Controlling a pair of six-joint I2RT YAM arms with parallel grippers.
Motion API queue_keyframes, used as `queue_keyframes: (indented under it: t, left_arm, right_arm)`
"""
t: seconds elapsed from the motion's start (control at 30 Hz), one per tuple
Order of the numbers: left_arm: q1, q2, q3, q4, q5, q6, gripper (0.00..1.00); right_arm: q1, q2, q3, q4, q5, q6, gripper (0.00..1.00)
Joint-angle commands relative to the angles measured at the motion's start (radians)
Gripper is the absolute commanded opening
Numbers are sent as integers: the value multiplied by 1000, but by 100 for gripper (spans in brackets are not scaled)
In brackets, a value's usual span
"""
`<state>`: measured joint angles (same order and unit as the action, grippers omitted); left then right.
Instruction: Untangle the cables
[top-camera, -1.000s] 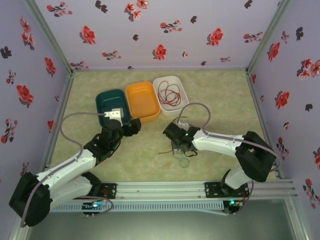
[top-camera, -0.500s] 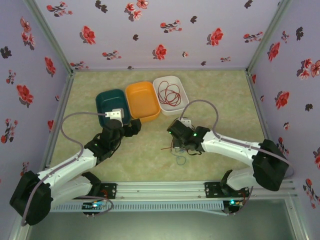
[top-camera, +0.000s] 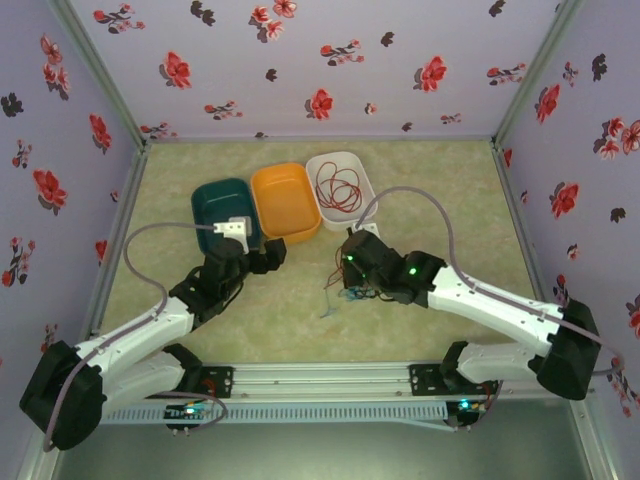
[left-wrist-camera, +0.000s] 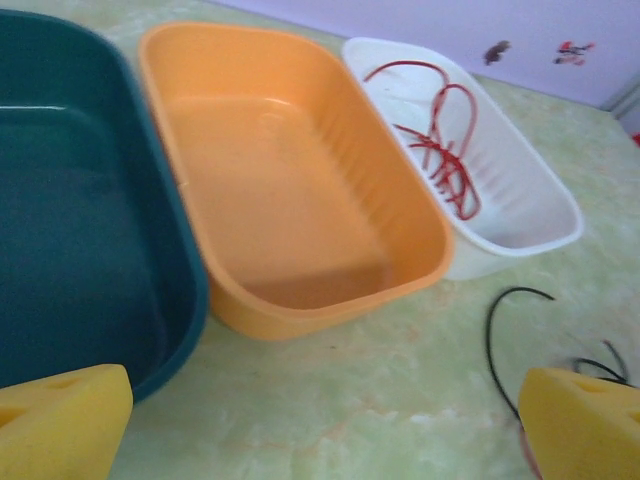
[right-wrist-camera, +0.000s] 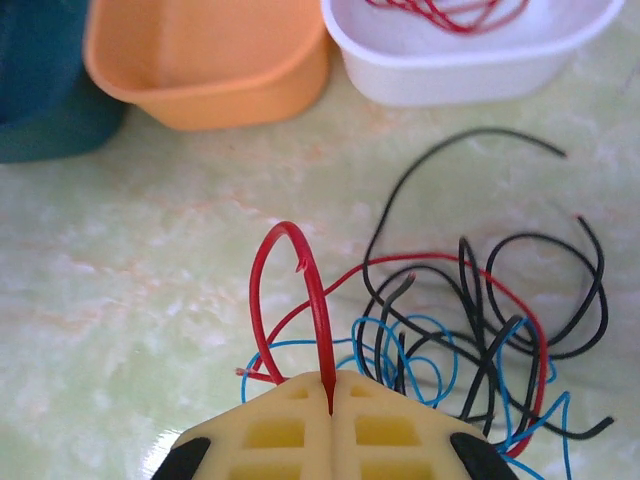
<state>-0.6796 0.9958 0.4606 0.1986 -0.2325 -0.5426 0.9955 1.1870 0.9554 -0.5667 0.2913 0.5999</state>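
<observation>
While tangled, the cables loop loosely.

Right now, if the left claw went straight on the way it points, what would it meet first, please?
Most likely the near wall of the orange tub; the left claw stands open, aimed at it.

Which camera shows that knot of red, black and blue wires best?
The right wrist view: the tangle lies close up, each colour traceable, with one red strand pinched in the shut right claw. The top view shows it as a tiny blur by that claw; the left wrist view catches a black loop.
</observation>
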Motion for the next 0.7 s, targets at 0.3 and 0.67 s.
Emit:
queue_keyframes:
  t: [0.3,0.67]
  left_arm:
    - [-7,13,-19,280,292,91,100]
    - [-123,120,33,399,398,223,100]
  right_arm:
    - [9,-49,103,1,100,-201,0]
    - [11,-81,189,196,215,-366,0]
